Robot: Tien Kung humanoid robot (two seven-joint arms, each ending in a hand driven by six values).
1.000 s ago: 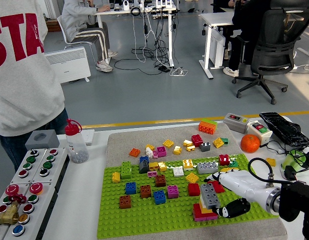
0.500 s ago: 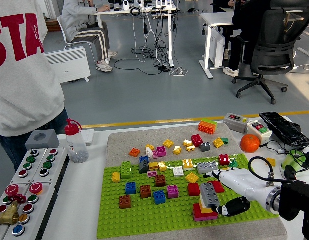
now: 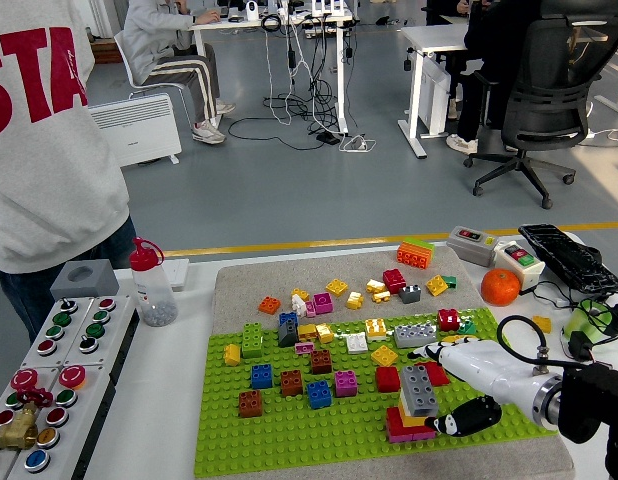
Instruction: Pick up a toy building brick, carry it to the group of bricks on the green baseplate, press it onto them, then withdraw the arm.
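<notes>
A grey brick point(image 3: 419, 390) sits on top of a small stack of yellow and red bricks point(image 3: 403, 424) at the right of the green baseplate point(image 3: 289, 430). My right hand point(image 3: 435, 388), white with black fingertips, reaches in from the right and is curled around that brick. Its fingers point(image 3: 425, 352) lie behind the brick and its thumb point(image 3: 467, 416) in front, beside the stack's base. More bricks stand pressed on the plate, among them a blue brick point(image 3: 261, 376) and a brown brick point(image 3: 250, 403). My left arm is out of view.
Loose bricks point(image 3: 389, 285) lie on the grey mat beyond the plate. An orange point(image 3: 500, 287), a switch box point(image 3: 473, 244) and a keyboard point(image 3: 569, 258) sit at the right. At the left are a bottle point(image 3: 150, 283) and a button panel point(image 3: 49, 375). A person point(image 3: 49, 150) stands at the far left.
Almost nothing differs. My right hand stays at the grey brick on the stack, with the thumb shifted only slightly.
</notes>
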